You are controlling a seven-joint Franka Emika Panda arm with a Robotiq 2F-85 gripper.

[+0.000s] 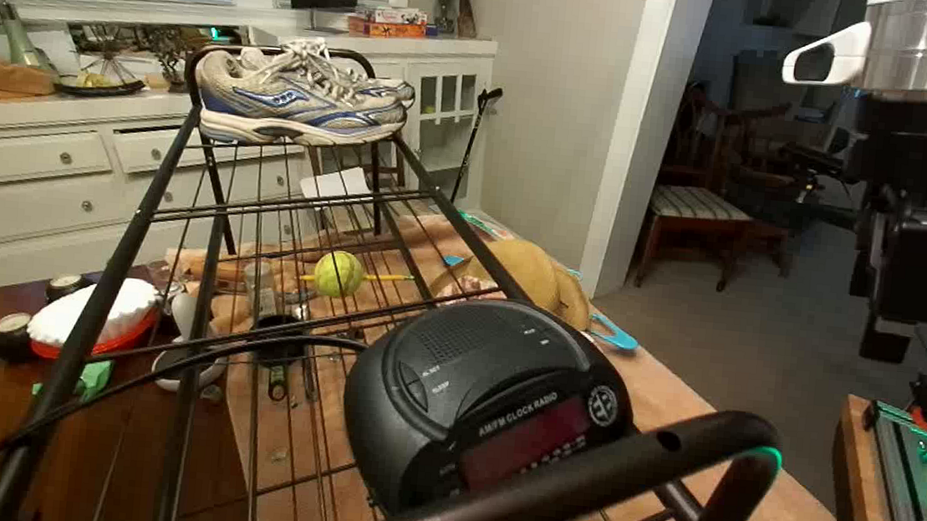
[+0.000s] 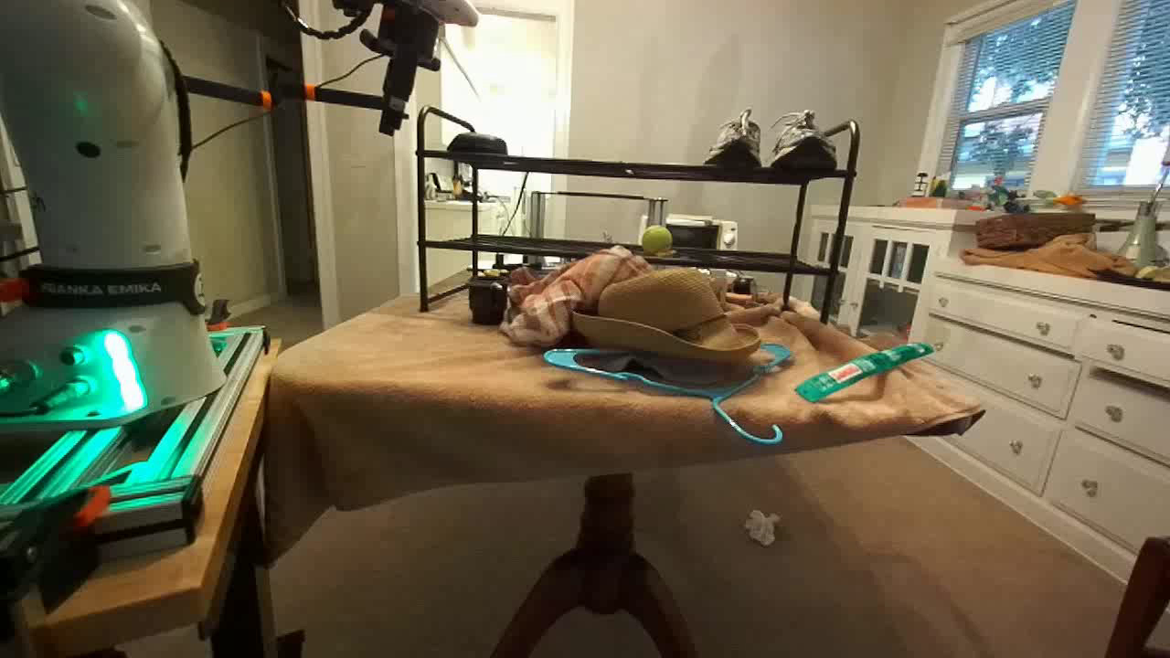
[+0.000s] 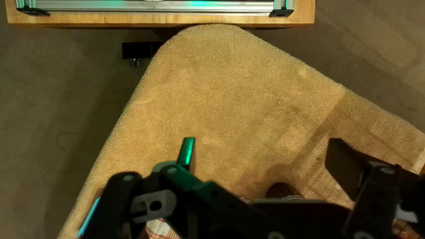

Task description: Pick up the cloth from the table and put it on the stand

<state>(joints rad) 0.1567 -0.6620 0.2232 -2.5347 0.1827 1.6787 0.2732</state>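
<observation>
plain grey-beige wall (image 1: 543, 116) | brown-grey carpeted floor (image 2: 411, 557) | white-framed windows (image 2: 1010, 114) with slatted blinds (image 2: 1133, 119), foliage (image 2: 992, 100) beyond | long white wooden cabinet (image 2: 1071, 384) with round-knobbed drawers (image 2: 1005, 375), beneath the windows | dark wooden chair (image 1: 696, 142) with striped seat (image 1: 699, 204), in dim space past a white-trimmed doorway (image 1: 646, 134) | brightly lit opening (image 2: 512, 91) in the wall

In an exterior view, the stand (image 2: 631, 170) occupies the centre of the frame, rising from the covered counter (image 2: 393, 366). The clock radio (image 2: 477, 143) sits on its top at left, the sneakers (image 2: 804, 146) at right. In front, the cloth (image 2: 541, 309) lies left of and partly behind the hat (image 2: 658, 302); the hanger (image 2: 716, 397) is nearer still, just below centre, with the packet (image 2: 861, 372) to its right. The hand (image 2: 393, 121) hangs at upper left, left of the stand.
</observation>
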